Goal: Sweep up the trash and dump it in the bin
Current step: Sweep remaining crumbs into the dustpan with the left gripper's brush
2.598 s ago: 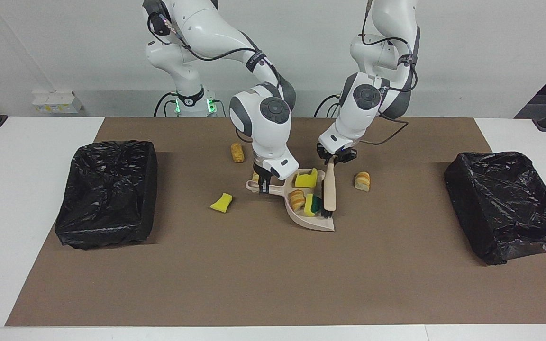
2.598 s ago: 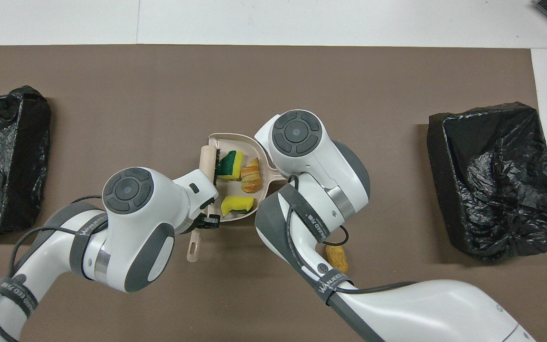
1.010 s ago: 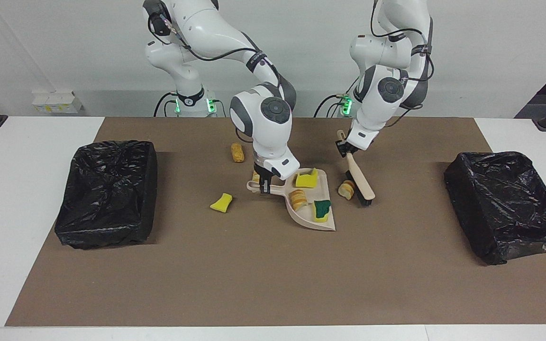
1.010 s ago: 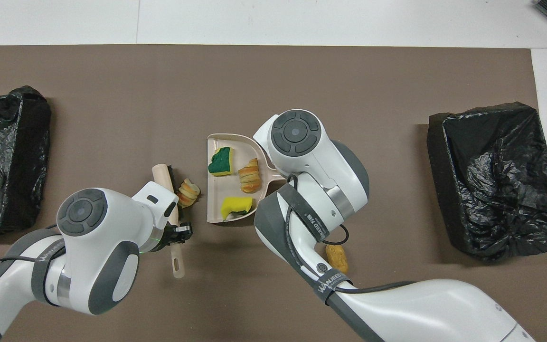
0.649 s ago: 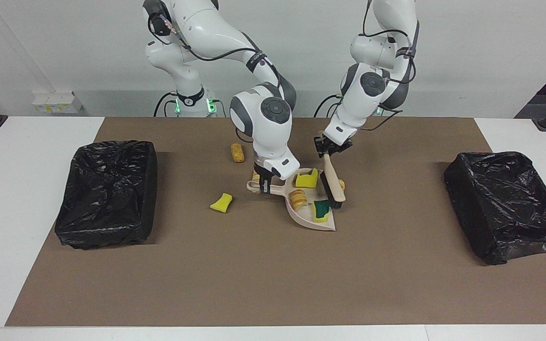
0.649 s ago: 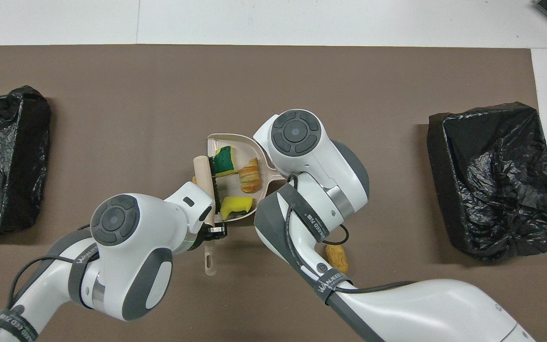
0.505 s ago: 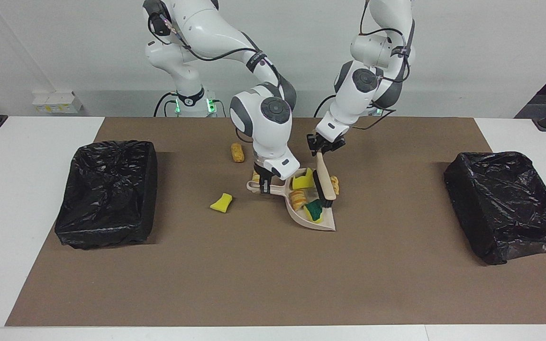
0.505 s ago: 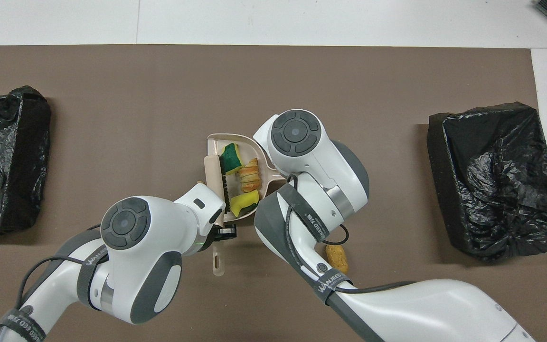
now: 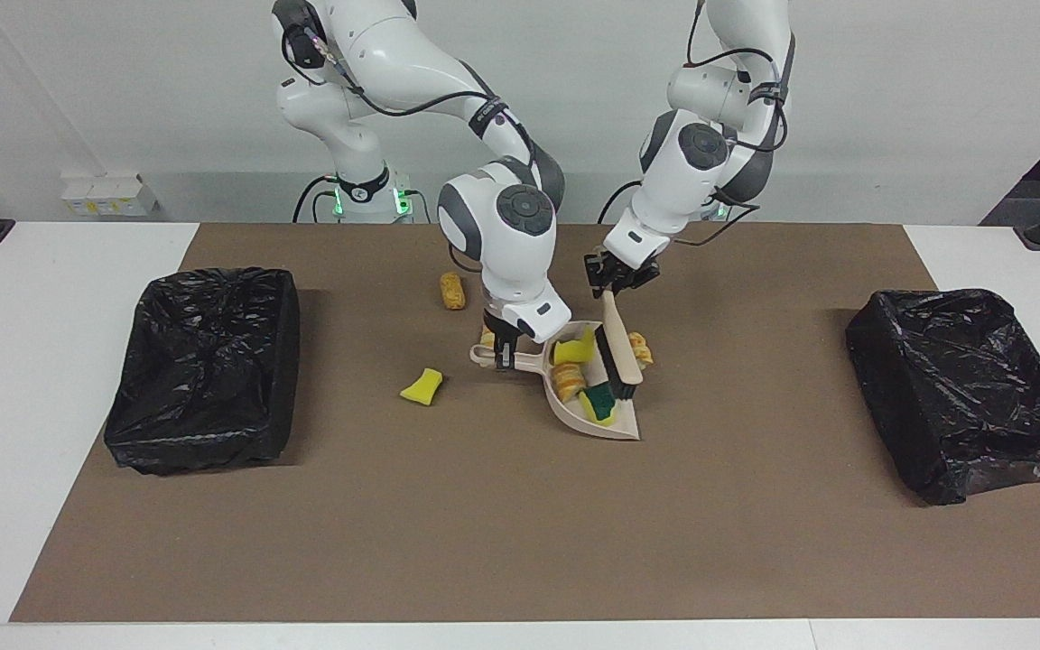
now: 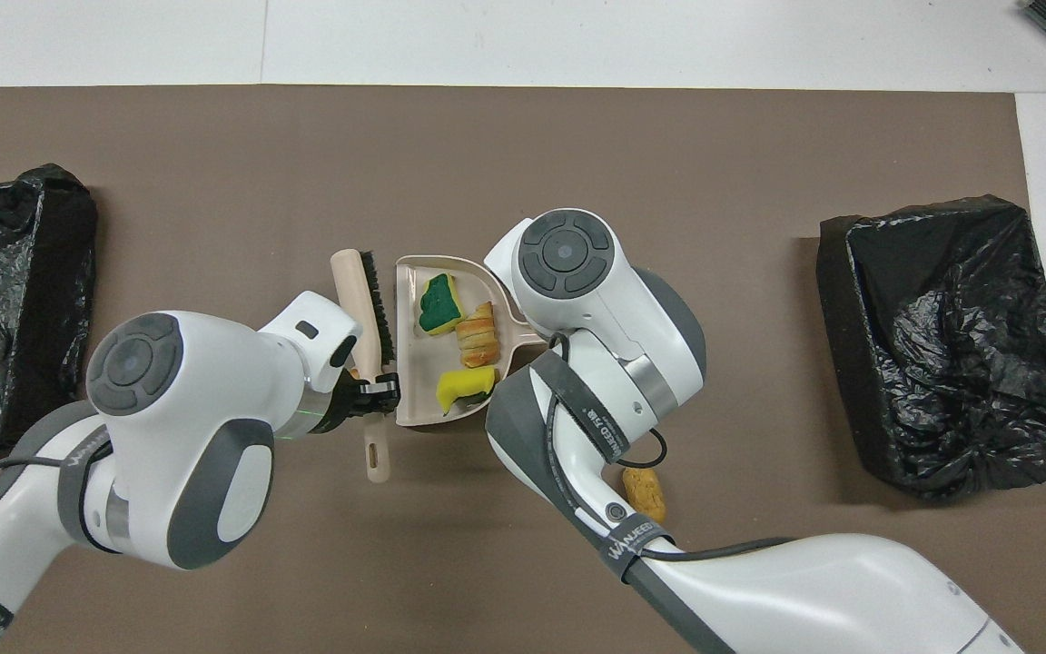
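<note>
Nearest the robots you have one bread lump (image 9: 453, 291) of the trash, loose on the brown mat (image 9: 755, 542).

Next out is the left end effector (image 9: 615, 276), clamped tight on the brush (image 9: 621, 350) handle. The brush's long axis runs roughly away from the robots: handle end toward them, head farther out and tilted down, bristles facing the dustpan (image 9: 615, 431).

The right end effector (image 9: 504, 348) is closed narrow on the dustpan handle. That handle points toward the right arm's end of the worktop and the mouth opens toward the left arm's end. A second lump (image 9: 486, 335) sits just beside this end effector, mostly hidden.

In the pan are a yellow sponge bit (image 9: 574, 350), a bread piece (image 9: 567, 379) and a green-backed sponge (image 9: 599, 403). Another bread lump (image 9: 639, 348) lies outside the mouth, just beside the brush. A loose yellow sponge (image 9: 422, 386) lies on the mat toward the right arm's end.

There is a black-lined bin (image 9: 204, 366) at the right arm's end and another bin (image 9: 967, 388) at the left arm's end, both well apart from the pan.

View differences:
- Overhead puts the brush (image 10: 364, 309) just outside the pan mouth (image 10: 414, 363), while facing shows it overlapping the mouth. You can't tell whether the bristles touch the mat.
- Overhead hides the right end effector under its arm.
- Overhead also hides the loose yellow sponge.
</note>
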You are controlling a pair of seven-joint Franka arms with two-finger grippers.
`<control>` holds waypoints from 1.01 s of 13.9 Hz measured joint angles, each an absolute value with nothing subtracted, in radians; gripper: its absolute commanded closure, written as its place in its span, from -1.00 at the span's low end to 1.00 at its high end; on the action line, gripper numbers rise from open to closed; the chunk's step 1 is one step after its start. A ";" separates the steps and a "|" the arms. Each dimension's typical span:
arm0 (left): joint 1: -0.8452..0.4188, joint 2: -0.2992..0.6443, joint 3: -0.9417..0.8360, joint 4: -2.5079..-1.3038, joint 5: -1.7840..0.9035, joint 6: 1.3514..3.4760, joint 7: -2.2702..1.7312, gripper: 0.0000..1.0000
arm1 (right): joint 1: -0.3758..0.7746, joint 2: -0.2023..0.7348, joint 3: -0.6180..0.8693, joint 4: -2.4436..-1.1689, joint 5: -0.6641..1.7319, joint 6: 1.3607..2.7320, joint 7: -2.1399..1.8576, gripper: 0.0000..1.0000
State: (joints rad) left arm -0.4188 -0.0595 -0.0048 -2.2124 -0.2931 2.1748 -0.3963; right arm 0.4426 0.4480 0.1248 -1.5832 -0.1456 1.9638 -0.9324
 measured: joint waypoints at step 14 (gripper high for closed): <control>-0.482 -0.061 -0.037 -2.344 -0.317 2.160 -0.482 1.00 | 0.442 0.448 0.125 -1.581 -0.146 1.964 -0.932 1.00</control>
